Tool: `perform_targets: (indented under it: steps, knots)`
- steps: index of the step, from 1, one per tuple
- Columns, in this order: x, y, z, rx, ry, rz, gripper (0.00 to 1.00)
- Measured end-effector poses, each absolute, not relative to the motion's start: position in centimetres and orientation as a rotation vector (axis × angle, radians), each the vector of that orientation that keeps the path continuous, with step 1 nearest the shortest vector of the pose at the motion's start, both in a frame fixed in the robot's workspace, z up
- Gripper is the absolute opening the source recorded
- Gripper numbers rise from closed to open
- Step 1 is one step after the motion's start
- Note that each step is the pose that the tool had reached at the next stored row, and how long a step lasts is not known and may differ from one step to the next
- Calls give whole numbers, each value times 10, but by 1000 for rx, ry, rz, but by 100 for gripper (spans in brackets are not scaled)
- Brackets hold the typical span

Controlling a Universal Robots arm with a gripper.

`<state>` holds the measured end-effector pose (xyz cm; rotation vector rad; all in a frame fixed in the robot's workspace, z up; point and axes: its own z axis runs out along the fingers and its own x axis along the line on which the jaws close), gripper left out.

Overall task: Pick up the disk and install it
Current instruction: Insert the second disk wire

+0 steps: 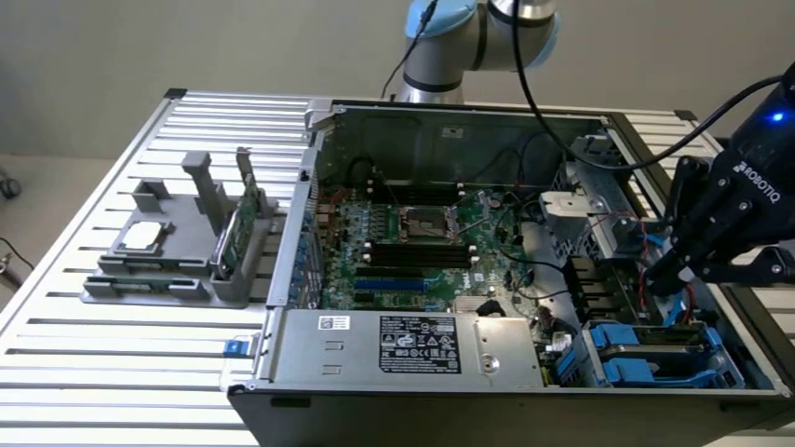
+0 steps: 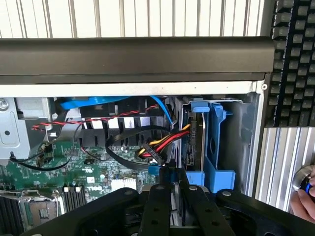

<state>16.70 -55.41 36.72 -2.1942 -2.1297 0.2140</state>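
**Gripper at the drive bay corner of the open case**

Open computer case (image 1: 497, 279) lies on its side on a slatted metal worktop (image 1: 112, 372). Motherboard (image 1: 423, 242) exposed, power supply (image 1: 410, 345) with black label along the near wall.

Gripper (image 1: 665, 275) reaches into the case at the exterior view's right, above the blue drive cage (image 1: 653, 358) in the near corner. In the wrist view the black fingers (image 2: 157, 211) stand close together with a narrow gap between them; something pale shows in that gap, cannot tell whether it is pinched.

The disk (image 2: 193, 140) sits on edge in the blue carrier slots of the cage, just past the fingers, blue frame tabs at its end. Red, yellow and black cable bundle (image 2: 157, 145) runs to a connector beside it.

Grey fixture (image 1: 186, 242) on the worktop at the exterior view's left holds a thin green card upright and a small square silver chip (image 1: 145, 237).

A person's hand (image 2: 305, 196) shows at the wrist view's edge, outside the case.
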Motion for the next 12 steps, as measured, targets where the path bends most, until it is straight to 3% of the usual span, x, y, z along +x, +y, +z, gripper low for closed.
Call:
perform_targets:
  steps: [12]
  knots:
    - [161, -577, 363, -2187, -2126, 192, 16]
